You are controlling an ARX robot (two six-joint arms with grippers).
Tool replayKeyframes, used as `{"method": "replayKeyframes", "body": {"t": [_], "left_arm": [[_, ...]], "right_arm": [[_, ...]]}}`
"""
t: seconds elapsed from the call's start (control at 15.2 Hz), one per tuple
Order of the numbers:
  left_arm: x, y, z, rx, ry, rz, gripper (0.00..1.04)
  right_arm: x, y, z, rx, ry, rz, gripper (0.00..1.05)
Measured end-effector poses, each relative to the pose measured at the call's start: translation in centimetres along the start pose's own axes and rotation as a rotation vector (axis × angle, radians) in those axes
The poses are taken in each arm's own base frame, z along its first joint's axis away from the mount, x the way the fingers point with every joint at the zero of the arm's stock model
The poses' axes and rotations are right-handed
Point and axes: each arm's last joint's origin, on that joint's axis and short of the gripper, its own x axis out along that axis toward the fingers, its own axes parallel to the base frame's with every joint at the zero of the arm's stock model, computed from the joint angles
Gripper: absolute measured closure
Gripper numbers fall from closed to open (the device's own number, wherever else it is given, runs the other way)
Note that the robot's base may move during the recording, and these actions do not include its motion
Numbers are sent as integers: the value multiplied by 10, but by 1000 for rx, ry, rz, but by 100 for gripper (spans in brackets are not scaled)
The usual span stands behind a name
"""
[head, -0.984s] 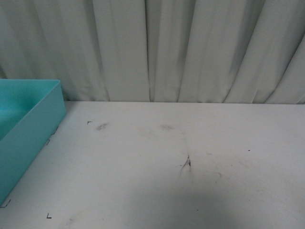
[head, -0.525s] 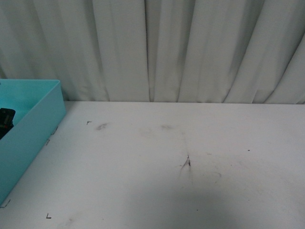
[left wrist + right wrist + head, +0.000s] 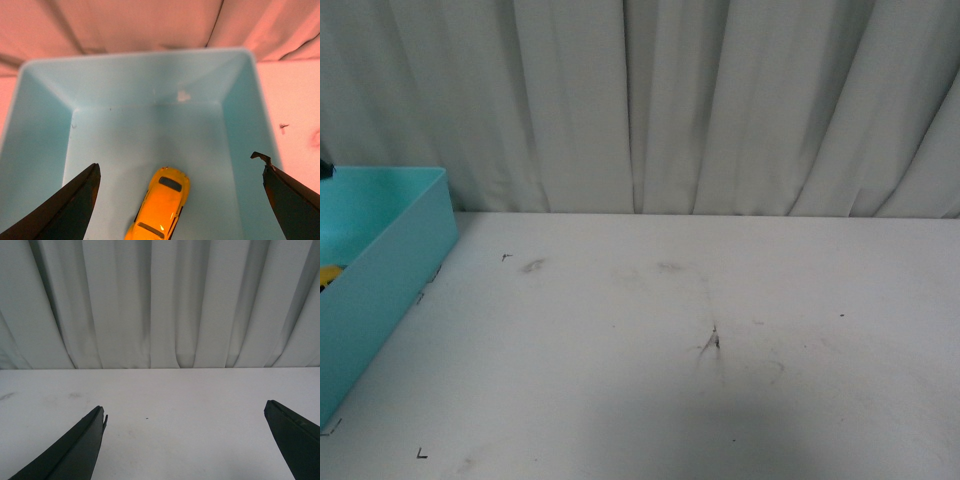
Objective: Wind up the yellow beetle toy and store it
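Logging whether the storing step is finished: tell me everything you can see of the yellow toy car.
The yellow toy car is glossy and rounded, Beetle-shaped, with dark windows. It sits upright on the floor of the teal bin, slanted to its walls, one end cut off by the picture edge. The left gripper's fingers stand wide apart on either side, not touching it.

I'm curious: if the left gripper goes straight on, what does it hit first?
Probably the yellow beetle toy, lying in the teal bin right ahead of the open left gripper; depth is unclear.
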Motion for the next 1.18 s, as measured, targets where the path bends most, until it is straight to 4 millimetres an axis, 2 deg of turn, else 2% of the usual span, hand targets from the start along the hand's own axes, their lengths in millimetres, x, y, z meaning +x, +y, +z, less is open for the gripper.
{"method": "replayKeyframes", "body": {"t": [0.13,0.2,0.33,0.46,0.59,0.66,0.79,0.85,0.92,1.05,1.18], "left_arm": [[-30,-8,13,5,-95,-17,7],[-52,-17,19,16,-149,-34,7],[-80,-29,24,30,-256,-28,9],[-120,-49,16,-5,-526,45,27],[-155,-66,-5,-26,-642,41,43],[-169,-75,-19,-36,-687,43,56],[-167,-86,-49,-55,-644,36,76],[-170,-99,-83,-75,-610,28,103],[-179,-105,-94,-70,-642,30,103],[-180,-111,-112,-74,-609,31,103],[-187,-122,-122,-67,-629,16,103]], "right_arm": [[0,0,0,0,0,0,6],[0,0,0,0,0,0,6],[0,0,0,0,0,0,6],[0,0,0,0,0,0,6],[0,0,0,0,0,0,6],[0,0,0,0,0,0,6],[0,0,0,0,0,0,6],[0,0,0,0,0,0,6],[0,0,0,0,0,0,6],[0,0,0,0,0,0,6],[0,0,0,0,0,0,6]]}}
